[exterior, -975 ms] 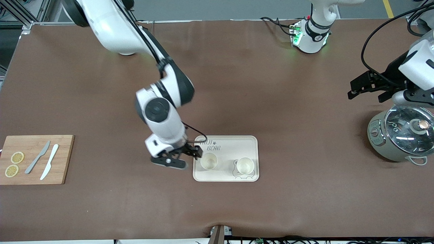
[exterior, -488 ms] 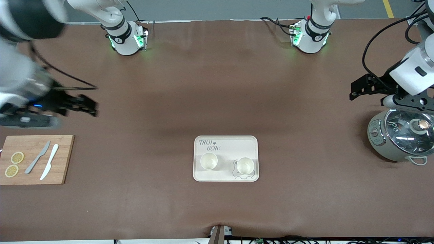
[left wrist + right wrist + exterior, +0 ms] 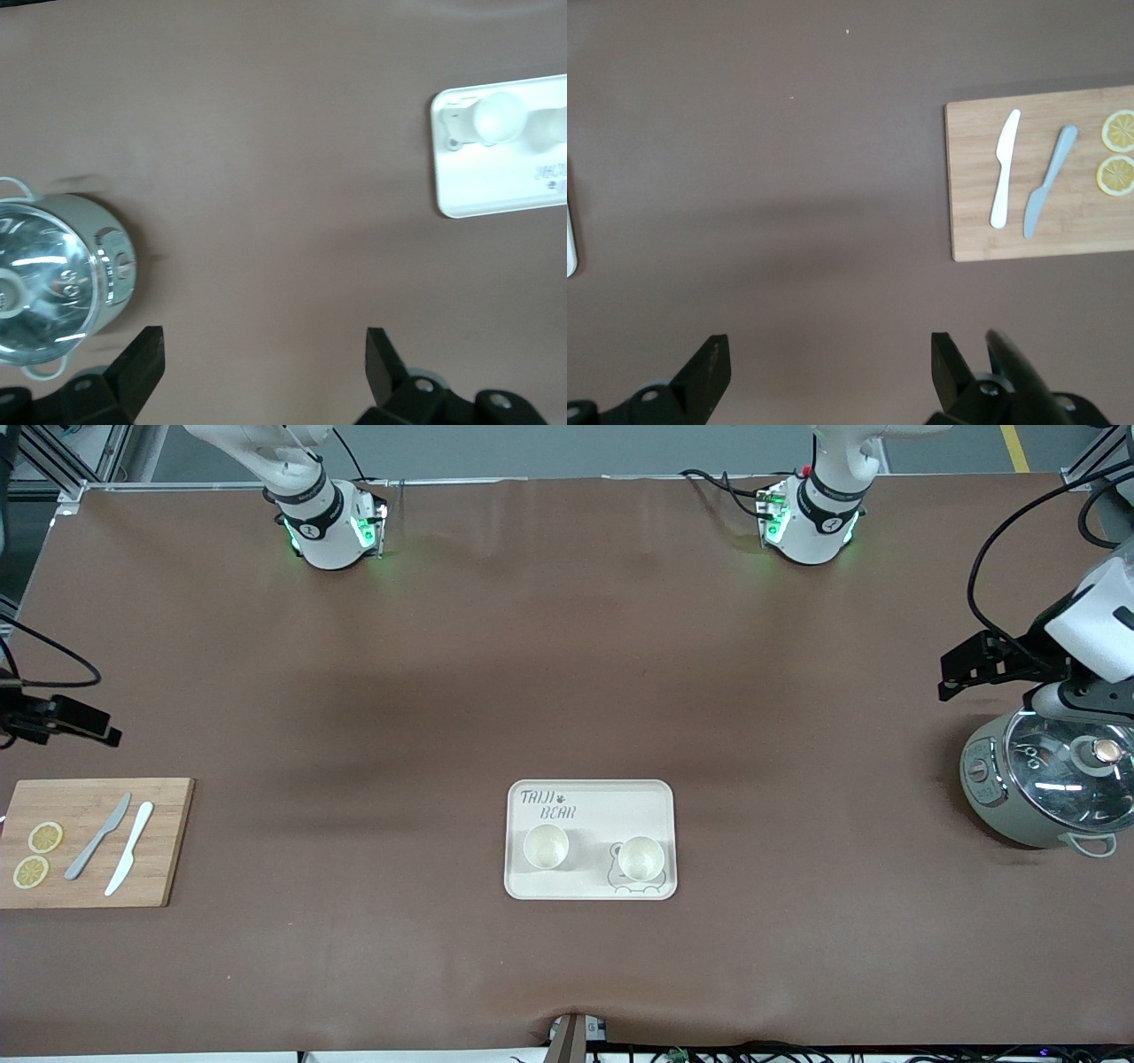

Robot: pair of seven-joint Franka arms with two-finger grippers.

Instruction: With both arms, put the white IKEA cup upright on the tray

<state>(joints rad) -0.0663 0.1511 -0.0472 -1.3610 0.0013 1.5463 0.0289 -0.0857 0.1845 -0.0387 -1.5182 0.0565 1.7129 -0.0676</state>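
Observation:
The cream tray (image 3: 620,806) with grey lettering lies on the brown table, nearer the front camera than the arms' bases. Two white cups stand upright on it: one cup (image 3: 546,846) toward the right arm's end, the other cup (image 3: 640,858) on the bear drawing. In the left wrist view the tray (image 3: 496,190) and a cup (image 3: 496,118) show far off. My left gripper (image 3: 952,676) (image 3: 264,341) hangs open and holds nothing beside the cooker. My right gripper (image 3: 104,733) (image 3: 830,347) hangs open and holds nothing over bare table next to the cutting board.
A grey-green cooker (image 3: 1045,788) with a glass lid stands at the left arm's end. A wooden cutting board (image 3: 168,841) at the right arm's end carries two knives (image 3: 115,849) and two lemon slices (image 3: 37,855).
The right arm has pulled away from the tray toward its own end of the table, by the cutting board. The left gripper has drifted slightly toward the table's edge above the cooker.

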